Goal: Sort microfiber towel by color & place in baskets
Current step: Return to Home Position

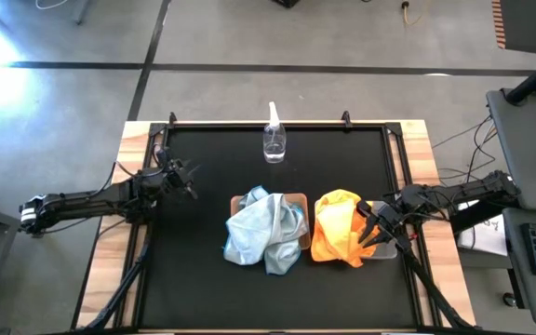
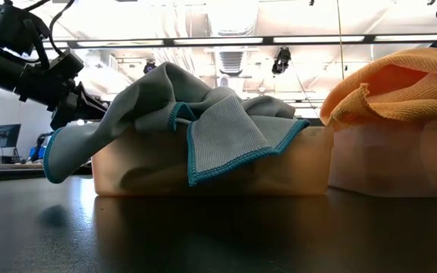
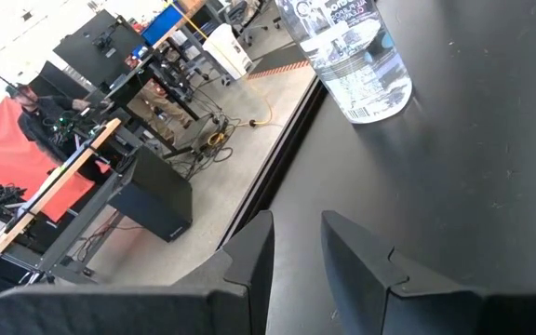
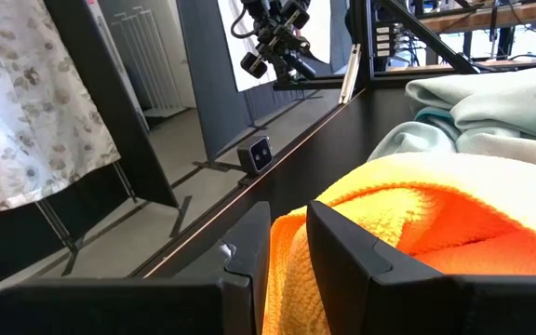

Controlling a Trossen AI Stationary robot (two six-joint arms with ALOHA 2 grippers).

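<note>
Bench (image 1: pixel 203 279) looks sorted: lift right pincer (image 1: pixel 368 231), slightly parted, seemingly empty, straight off orange towel (image 1: pixel 338 223) beneath; left pincer (image 1: pixel 190 186) waits, parted.

The table (image 1: pixel 203 279) has a black top framed by pale wooden edges. A small clear bottle (image 1: pixel 274 140) stands upright on it near the far edge, about midway across. The tan-brown basket (image 1: pixel 299 199) sits in front of the bottle, almost in line with it. The translucent grey basket (image 2: pixel 385 163) sits just beside that one, to the bottle's front right.
</note>
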